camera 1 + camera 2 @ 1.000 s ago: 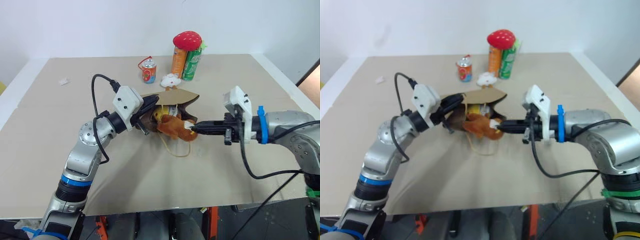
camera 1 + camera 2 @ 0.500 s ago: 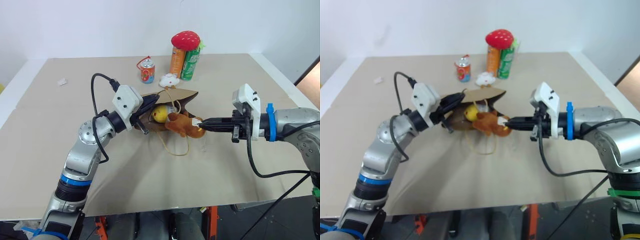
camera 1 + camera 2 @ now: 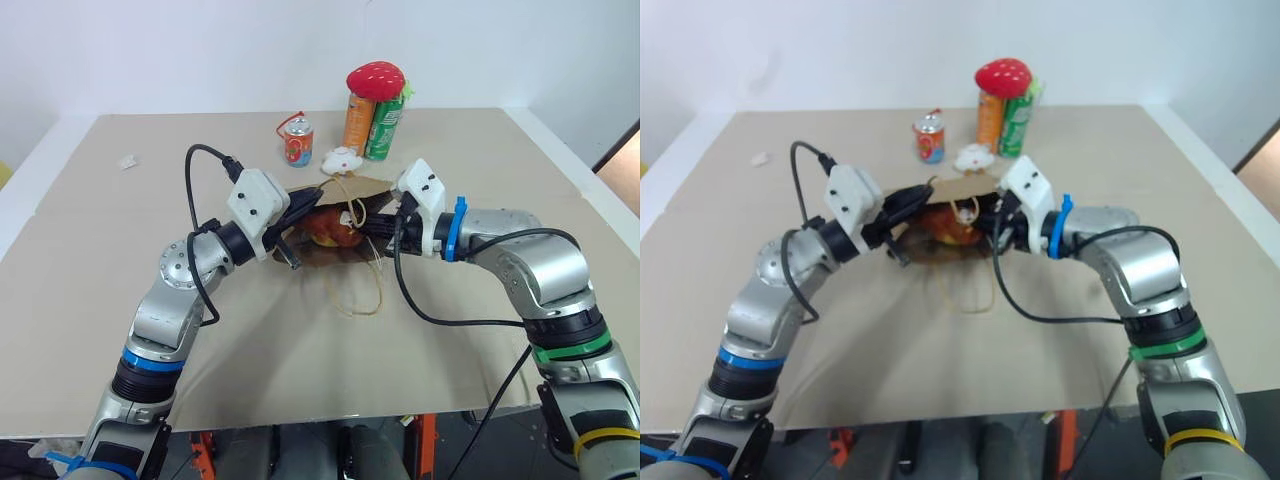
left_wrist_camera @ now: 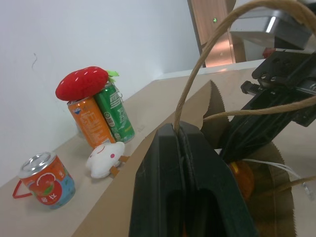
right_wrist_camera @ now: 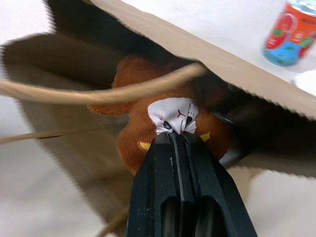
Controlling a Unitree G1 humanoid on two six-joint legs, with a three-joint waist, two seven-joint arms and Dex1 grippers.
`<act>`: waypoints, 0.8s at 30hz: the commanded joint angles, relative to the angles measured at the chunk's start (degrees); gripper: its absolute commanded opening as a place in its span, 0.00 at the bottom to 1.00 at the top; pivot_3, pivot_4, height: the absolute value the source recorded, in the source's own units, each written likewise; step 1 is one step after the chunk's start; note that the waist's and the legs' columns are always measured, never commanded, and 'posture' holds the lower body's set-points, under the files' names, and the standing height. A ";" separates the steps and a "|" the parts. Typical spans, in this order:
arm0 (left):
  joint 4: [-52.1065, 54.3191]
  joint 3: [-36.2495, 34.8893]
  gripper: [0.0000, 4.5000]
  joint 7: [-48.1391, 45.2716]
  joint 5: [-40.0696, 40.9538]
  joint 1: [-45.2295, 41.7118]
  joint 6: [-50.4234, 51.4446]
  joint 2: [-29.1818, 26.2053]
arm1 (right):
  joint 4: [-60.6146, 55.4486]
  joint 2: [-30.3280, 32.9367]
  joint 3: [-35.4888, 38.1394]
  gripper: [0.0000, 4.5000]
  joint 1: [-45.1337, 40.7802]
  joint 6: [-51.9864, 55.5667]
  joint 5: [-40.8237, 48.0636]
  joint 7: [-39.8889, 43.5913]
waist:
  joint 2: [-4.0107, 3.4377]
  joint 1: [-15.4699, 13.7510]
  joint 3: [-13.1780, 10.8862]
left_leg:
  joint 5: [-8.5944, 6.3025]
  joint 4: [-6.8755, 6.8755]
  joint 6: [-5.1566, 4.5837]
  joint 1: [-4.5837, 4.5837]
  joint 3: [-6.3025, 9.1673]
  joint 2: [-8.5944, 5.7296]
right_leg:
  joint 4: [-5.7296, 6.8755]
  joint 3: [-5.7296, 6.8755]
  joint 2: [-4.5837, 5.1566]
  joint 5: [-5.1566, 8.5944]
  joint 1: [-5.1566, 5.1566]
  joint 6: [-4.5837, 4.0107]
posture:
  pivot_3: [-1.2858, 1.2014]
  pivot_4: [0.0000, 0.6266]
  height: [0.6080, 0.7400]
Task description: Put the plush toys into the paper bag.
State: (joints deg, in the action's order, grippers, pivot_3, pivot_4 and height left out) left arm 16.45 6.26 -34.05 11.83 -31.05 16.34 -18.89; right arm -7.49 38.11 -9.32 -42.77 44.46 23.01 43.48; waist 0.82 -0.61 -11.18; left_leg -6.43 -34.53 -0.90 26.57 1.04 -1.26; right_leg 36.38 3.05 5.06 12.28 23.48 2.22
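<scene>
The brown paper bag (image 3: 372,190) lies on its side on the table, its mouth facing me. My left gripper (image 4: 180,132) is shut on the bag's upper edge and one cord handle, holding the mouth up. My right gripper (image 5: 175,137) reaches into the mouth, shut on the white face of the brown plush toy (image 5: 143,96). That toy (image 3: 330,228) sits inside the bag. The other cord handle (image 3: 356,296) trails loose on the table in front of the bag. The yellow and white toy is hidden.
Behind the bag stand a small red can (image 3: 297,141), an orange can (image 3: 357,122) and a green can (image 3: 384,125), with a red strawberry plush (image 3: 374,80) on top. A small white plush (image 3: 342,159) lies just behind the bag. A white scrap (image 3: 127,161) is far left.
My right gripper pulled the brown toy to the right, away from the bag's mouth, then pushed it left into the bag. The left gripper kept still on the bag's edge.
</scene>
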 commanded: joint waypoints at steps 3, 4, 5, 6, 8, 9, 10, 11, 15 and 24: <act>2.63 -0.65 0.00 0.62 0.47 -0.52 -0.04 -0.01 | -2.59 -0.47 2.02 0.41 -1.27 1.05 1.01 1.32 | 0.00 0.07 0.00 | 0.01 0.00 0.00 -0.02 0.02 0.10 | 0.00 0.01 -0.13 -0.04 -0.01 -0.05 | 0.52 0.24 1.00; 2.58 -0.67 0.00 0.59 0.47 -0.53 -0.05 -0.03 | -3.49 0.09 2.55 0.46 -1.44 2.19 2.07 2.26 | 0.00 0.07 0.00 | 0.01 -0.01 0.01 -0.03 0.04 0.12 | 0.00 0.01 -0.15 -0.05 -0.01 -0.06 | 0.52 0.24 1.00; 2.44 -0.72 0.00 0.53 0.46 -0.55 -0.10 -0.08 | -4.78 1.03 3.33 0.60 -1.56 3.14 3.25 3.39 | 0.00 0.07 0.00 | 0.01 -0.01 0.00 -0.03 0.04 0.13 | 0.00 0.01 -0.16 -0.05 -0.01 -0.07 | 0.52 0.24 1.00; 2.32 -0.74 0.00 0.48 0.43 -0.58 -0.15 -0.12 | -5.93 1.94 4.22 0.69 -1.68 4.36 4.50 4.28 | 0.00 0.07 0.00 | 0.01 -0.01 0.01 -0.03 0.03 0.14 | 0.00 0.00 -0.16 -0.06 -0.01 -0.07 | 0.52 0.24 1.00; 2.19 -0.75 0.00 0.42 0.39 -0.63 -0.20 -0.15 | -7.24 3.09 5.24 0.84 -1.81 5.84 5.95 5.29 | 0.00 0.06 0.00 | 0.01 0.00 0.01 -0.03 0.03 0.13 | 0.00 -0.01 -0.15 -0.05 -0.01 -0.07 | 0.52 0.24 1.00; 2.14 -0.71 0.00 0.33 0.36 -0.65 -0.26 -0.20 | -8.21 4.44 6.13 0.91 -1.56 6.39 7.30 6.91 | 0.00 0.05 0.00 | 0.01 -0.01 0.01 -0.03 0.03 0.13 | 0.00 -0.02 -0.15 -0.05 -0.01 -0.07 | 0.52 0.24 1.00; 2.09 -0.66 0.00 0.22 0.36 -0.68 -0.33 -0.24 | -9.09 6.10 7.53 0.93 -1.09 7.21 8.97 8.73 | 0.00 -0.01 0.00 | 0.01 -0.01 0.01 -0.03 0.02 0.13 | 0.00 -0.02 -0.15 -0.05 0.00 -0.07 | 0.52 0.24 1.00; 2.06 -0.64 0.00 0.13 0.36 -0.69 -0.37 -0.28 | -9.65 7.65 8.84 0.99 -0.61 7.92 10.41 10.21 | 0.00 -0.03 0.00 | 0.01 -0.01 0.01 -0.02 0.03 0.12 | 0.00 -0.01 -0.14 -0.05 0.00 -0.06 | 0.52 0.24 1.00; 2.07 -0.59 0.00 -0.01 0.36 -0.63 -0.44 -0.39 | -9.07 14.02 12.89 0.99 2.94 12.54 13.49 12.61 | 0.00 -0.05 0.00 | -0.01 -0.01 0.02 -0.02 0.03 0.13 | -0.05 0.01 -0.12 -0.04 -0.04 -0.07 | 0.52 0.24 1.00; 1.92 -0.31 0.00 0.03 0.22 -0.89 -0.74 -0.24 | -16.19 8.54 14.70 0.99 19.22 20.07 18.06 3.05 | 0.00 0.08 0.00 | -0.02 -0.02 0.03 -0.05 -0.05 0.27 | -0.09 0.06 -0.05 -0.09 -0.04 -0.14 | 0.52 0.24 1.00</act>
State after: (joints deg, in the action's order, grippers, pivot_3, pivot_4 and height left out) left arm 16.70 6.37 -34.23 11.77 -31.04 16.54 -19.18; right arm -21.82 50.05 3.74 -24.01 64.52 41.09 51.64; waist 0.82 -0.53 -11.18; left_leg -6.45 -34.55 -0.87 26.51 0.97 -0.98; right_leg 36.28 3.09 4.90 12.18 23.43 2.07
